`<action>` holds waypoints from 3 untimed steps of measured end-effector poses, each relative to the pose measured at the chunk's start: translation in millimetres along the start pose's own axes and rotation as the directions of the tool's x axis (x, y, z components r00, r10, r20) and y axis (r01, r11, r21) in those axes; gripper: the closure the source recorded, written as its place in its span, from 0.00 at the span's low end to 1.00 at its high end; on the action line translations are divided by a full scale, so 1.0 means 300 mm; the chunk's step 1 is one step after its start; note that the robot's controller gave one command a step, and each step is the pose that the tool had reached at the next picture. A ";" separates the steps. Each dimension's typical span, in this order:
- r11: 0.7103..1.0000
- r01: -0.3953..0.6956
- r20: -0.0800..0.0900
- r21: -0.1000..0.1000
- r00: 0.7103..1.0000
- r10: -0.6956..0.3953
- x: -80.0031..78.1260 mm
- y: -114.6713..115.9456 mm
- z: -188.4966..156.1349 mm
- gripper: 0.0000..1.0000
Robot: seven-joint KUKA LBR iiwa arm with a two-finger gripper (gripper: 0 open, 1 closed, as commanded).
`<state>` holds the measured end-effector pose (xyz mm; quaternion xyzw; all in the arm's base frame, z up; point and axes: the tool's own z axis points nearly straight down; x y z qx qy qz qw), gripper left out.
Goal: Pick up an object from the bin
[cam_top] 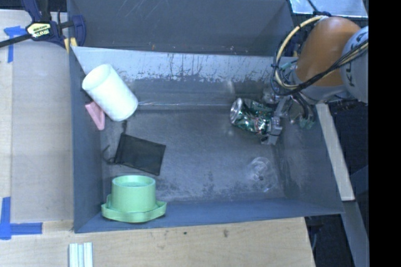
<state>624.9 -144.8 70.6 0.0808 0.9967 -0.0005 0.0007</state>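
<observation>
A crushed green and silver drinks can (249,117) lies on its side at the right of the bin's floor, toward the back. My gripper (274,125) is down at the can's right end, with its fingers against the can. Whether the fingers close on the can is hidden by their own bodies.
A white cylinder (109,92) leans at the back left over a pink piece (95,115). A black flat pouch (140,153) lies left of centre, and a light green cup-shaped part (133,198) stands at the front left. A clear plastic scrap (260,170) lies front right.
</observation>
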 end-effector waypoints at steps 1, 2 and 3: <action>0.989 -0.146 0.007 -0.002 0.989 0.146 0.013 0.018 -0.107 0.00; 1.000 -0.016 0.000 0.001 1.000 0.016 0.000 0.000 -0.013 0.00; 0.966 -0.260 -0.007 0.002 0.966 0.260 0.019 0.027 0.004 1.00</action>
